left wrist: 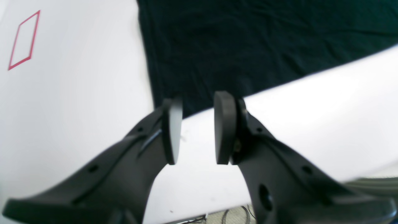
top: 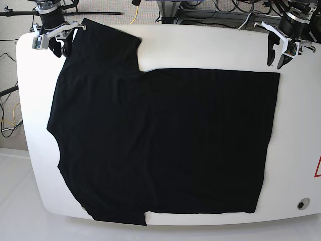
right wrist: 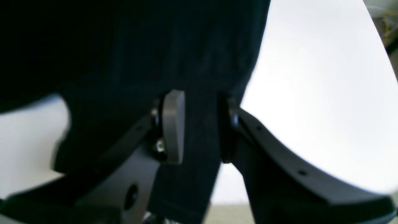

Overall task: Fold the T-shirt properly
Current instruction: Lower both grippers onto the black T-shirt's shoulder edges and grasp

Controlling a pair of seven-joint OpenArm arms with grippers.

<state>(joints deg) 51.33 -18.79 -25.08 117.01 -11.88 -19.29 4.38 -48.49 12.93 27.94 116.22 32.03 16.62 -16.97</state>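
The black T-shirt (top: 165,140) lies spread flat on the white table (top: 210,45), one sleeve reaching the far left corner. My left gripper (top: 276,60) hovers at the far right, just beyond the shirt's hem corner. In the left wrist view this gripper (left wrist: 197,130) is open with nothing between its fingers, and the T-shirt (left wrist: 248,40) lies ahead of it. My right gripper (top: 59,49) is at the far left sleeve. In the right wrist view the right gripper (right wrist: 199,127) has its jaws apart, with nothing in the gap and the T-shirt (right wrist: 155,46) well below.
A red outlined mark (left wrist: 23,40) is on the table to one side of the left gripper, and part of the red mark (top: 318,168) shows at the right edge. A small round hole (top: 301,204) sits near the front right corner. Cables (top: 225,7) run behind the table.
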